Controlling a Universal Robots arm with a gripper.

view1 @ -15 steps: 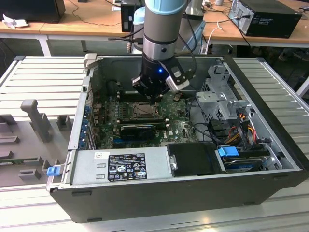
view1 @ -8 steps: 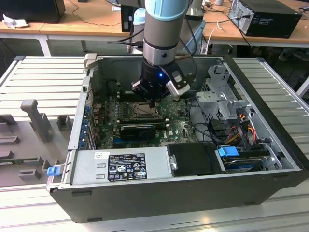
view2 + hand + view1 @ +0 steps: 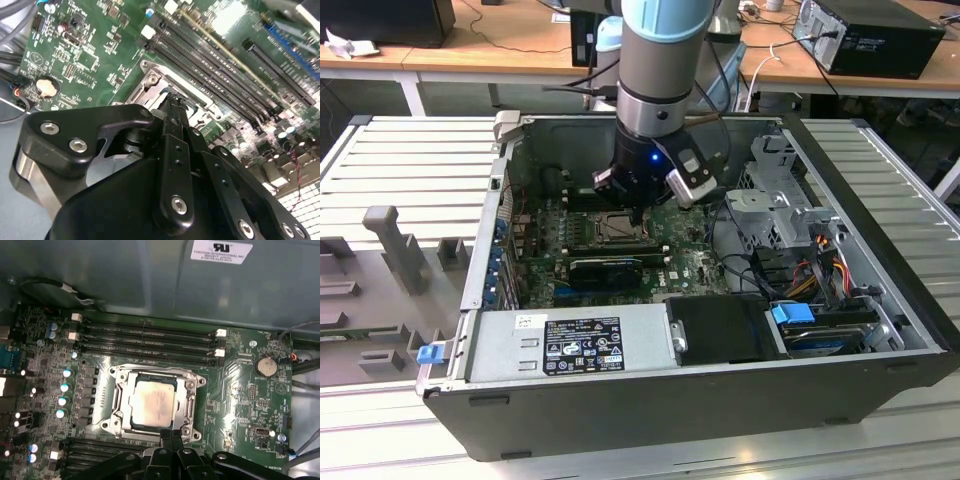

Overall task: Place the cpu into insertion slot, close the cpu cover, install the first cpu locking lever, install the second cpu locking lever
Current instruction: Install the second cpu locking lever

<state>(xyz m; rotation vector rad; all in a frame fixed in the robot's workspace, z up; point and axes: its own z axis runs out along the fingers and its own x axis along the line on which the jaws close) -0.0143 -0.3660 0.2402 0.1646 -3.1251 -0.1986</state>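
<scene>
Seating of the small flat square cpu [image 3: 152, 401], pale grey-beige on its face, appears complete: it lies flat inside the square insertion slot [image 3: 116, 399] with the silvery metal rim, on the green circuit board [image 3: 240, 405]. The thin silvery square cpu cover [image 3: 190, 401] frames it and looks lowered around it, though whether it is fully down cannot be told.

Risk, as a judgement: the black gripper [image 3: 171, 434] stands at the socket edge; pressure applied off-line could skew the cover, shift the chip or scrape the long narrow black memory slots [image 3: 145, 337] beside the socket.

Jaws: in both wrist views the fingers [image 3: 172, 127] lie together, closed with no visible gap, holding nothing, tips at or just above the socket frame.
</scene>
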